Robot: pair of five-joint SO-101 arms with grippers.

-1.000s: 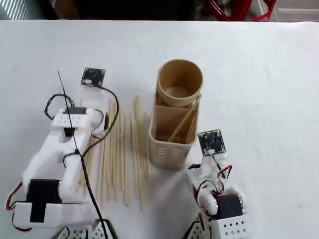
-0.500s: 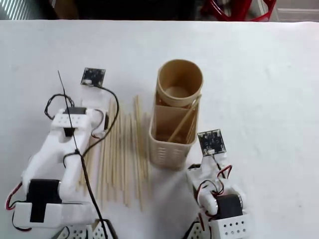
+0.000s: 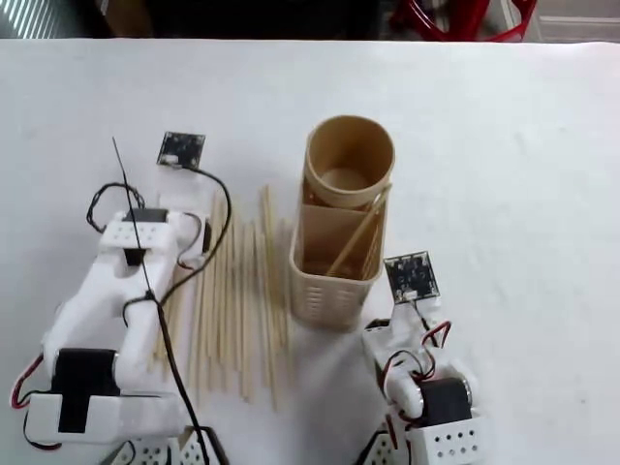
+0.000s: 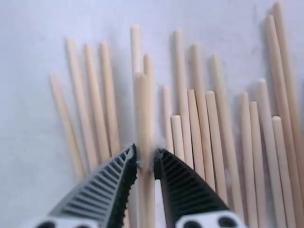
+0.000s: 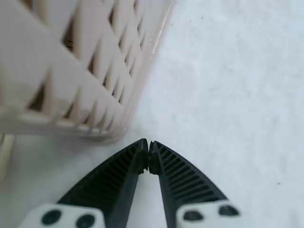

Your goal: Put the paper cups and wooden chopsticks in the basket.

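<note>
The white counter (image 3: 504,145) carries all task items. The basket (image 3: 327,291), a pale container with lattice walls, stands upright at the centre of the high view. One paper cup (image 3: 347,145) sits upright in the basket's upper compartment, with its rim above the basket wall. Two leaning chopsticks (image 3: 356,237) stand tilted in the lower compartment, their top ends toward the cup.

The loose chopsticks (image 3: 237,300) lie flat on the counter just left of the basket. They form a rough row, roughly parallel, running from upper to lower in the frame. We cannot tell whether the nearest ones touch the basket wall.

The left arm (image 3: 107,291) occupies the lower left of the high view and overlaps the left side of the row. In the left wrist view, the left end effector (image 4: 145,151) is clenched on the held chopstick (image 4: 141,104). This stick passes between the two ribbed jaws, and both press against its sides. It lies in line with the row. We cannot tell whether it is clear of the counter.

The right arm (image 3: 426,387) sits lower right of centre, just below the basket. The right end effector (image 5: 148,154) is clenched on nothing, its jaw tips touching each other. It is over bare counter, just beside the basket's lattice wall but apart from it.
</note>
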